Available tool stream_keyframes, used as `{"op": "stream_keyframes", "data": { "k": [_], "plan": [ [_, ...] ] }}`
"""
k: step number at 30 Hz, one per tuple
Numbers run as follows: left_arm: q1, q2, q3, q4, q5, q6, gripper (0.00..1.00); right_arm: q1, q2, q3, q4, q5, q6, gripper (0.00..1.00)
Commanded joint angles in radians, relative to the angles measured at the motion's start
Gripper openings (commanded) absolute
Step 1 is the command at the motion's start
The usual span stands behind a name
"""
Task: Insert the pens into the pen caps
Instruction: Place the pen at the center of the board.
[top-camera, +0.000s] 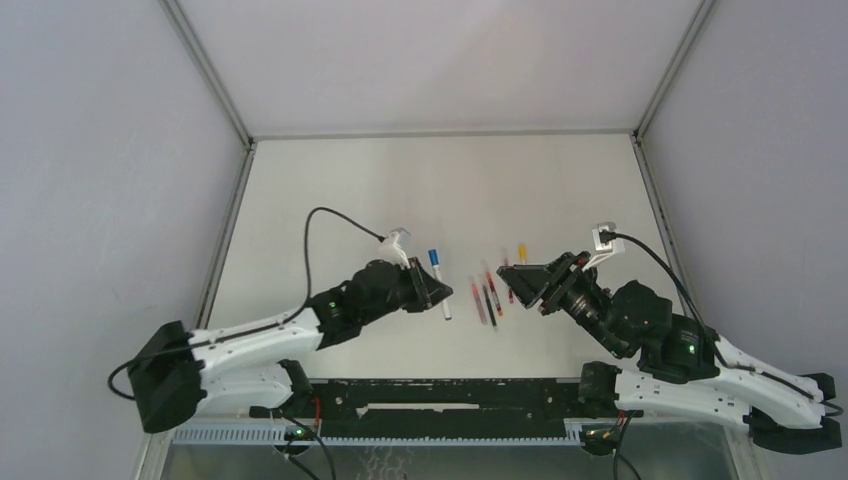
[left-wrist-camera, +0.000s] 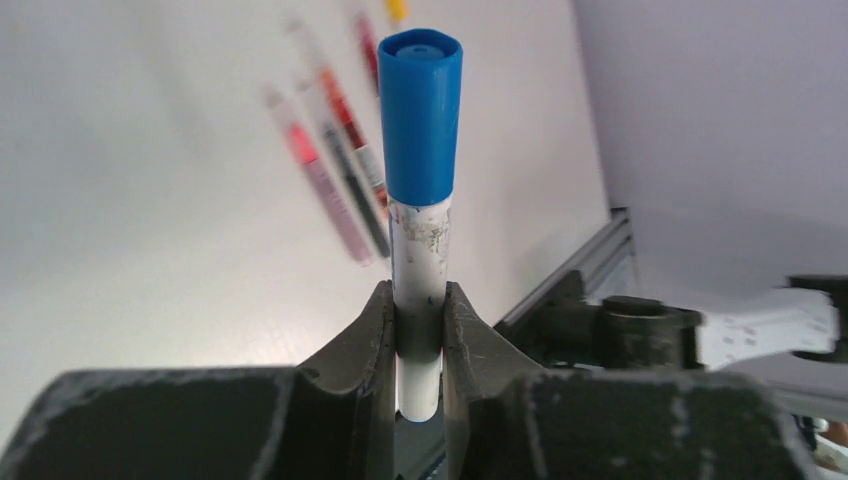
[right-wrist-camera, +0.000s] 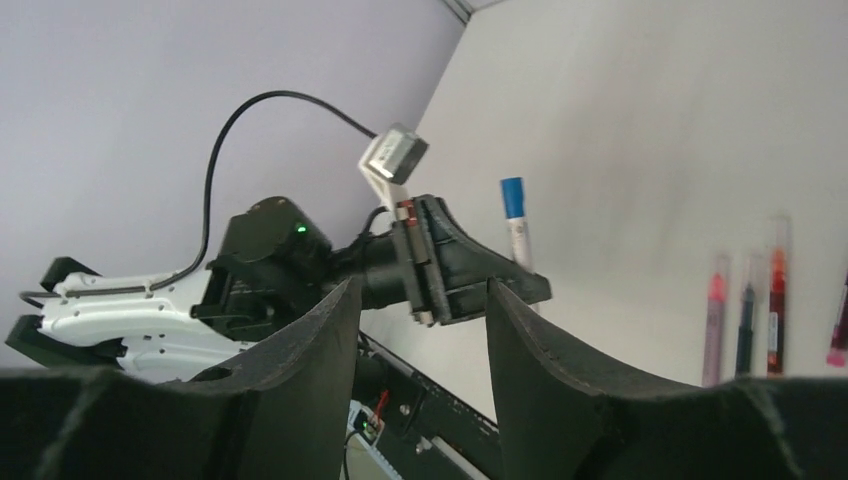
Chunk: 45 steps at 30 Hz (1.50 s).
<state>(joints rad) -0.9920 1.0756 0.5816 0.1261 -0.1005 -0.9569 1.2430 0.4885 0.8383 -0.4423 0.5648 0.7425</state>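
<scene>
My left gripper (left-wrist-camera: 420, 320) is shut on the white barrel of a pen (left-wrist-camera: 420, 250) whose end wears a blue cap (left-wrist-camera: 420, 115). In the top view the left gripper (top-camera: 436, 291) holds this pen (top-camera: 440, 285) left of the table's middle, blue cap (top-camera: 435, 259) pointing away from the arms. My right gripper (right-wrist-camera: 425, 300) is open and empty; in the top view the right gripper (top-camera: 511, 284) hovers just right of several loose pens (top-camera: 488, 298). These pens show pink (right-wrist-camera: 715, 320), dark (right-wrist-camera: 748, 315) and red (right-wrist-camera: 777, 290) parts. A yellow-orange piece (top-camera: 521, 253) lies behind them.
The black rail (top-camera: 450, 395) with the arm bases runs along the near edge. Grey walls and metal frame posts (top-camera: 238, 200) close in the table on the left, right and back. The left wrist camera's cable (top-camera: 320, 215) loops above the left arm.
</scene>
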Motion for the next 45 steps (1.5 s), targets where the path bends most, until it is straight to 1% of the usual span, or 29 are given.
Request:
{"op": "stream_keyframes", "data": {
  "k": [1,5,10,18,22,37,39,43,45],
  "plan": [
    [-0.010,0.149,0.044,0.053,-0.003,-0.085,0.00,-0.005,0.006,0.001,-0.097,0.007,0.101,0.56],
    [-0.013,0.290,0.084,0.053,0.013,-0.117,0.00,-0.004,0.015,0.001,-0.142,0.003,0.128,0.56],
    [-0.020,0.429,0.151,0.032,0.012,-0.150,0.01,-0.004,0.008,-0.001,-0.194,0.024,0.142,0.57],
    [-0.034,0.576,0.263,-0.034,-0.036,-0.158,0.04,-0.004,-0.009,0.000,-0.243,0.037,0.182,0.57],
    [-0.038,0.608,0.286,-0.063,-0.054,-0.160,0.07,-0.004,-0.011,0.000,-0.264,0.037,0.204,0.57],
    [-0.039,0.693,0.296,-0.070,-0.044,-0.176,0.08,-0.004,-0.013,-0.001,-0.274,0.033,0.222,0.57],
    [-0.039,0.694,0.295,-0.076,-0.043,-0.178,0.12,-0.005,-0.013,0.000,-0.273,0.032,0.223,0.57],
    [-0.039,0.688,0.288,-0.087,-0.046,-0.181,0.22,-0.004,-0.013,-0.001,-0.273,0.032,0.225,0.57],
    [-0.039,0.684,0.283,-0.091,-0.048,-0.180,0.25,-0.004,-0.013,0.001,-0.274,0.032,0.225,0.57]
  ]
}}
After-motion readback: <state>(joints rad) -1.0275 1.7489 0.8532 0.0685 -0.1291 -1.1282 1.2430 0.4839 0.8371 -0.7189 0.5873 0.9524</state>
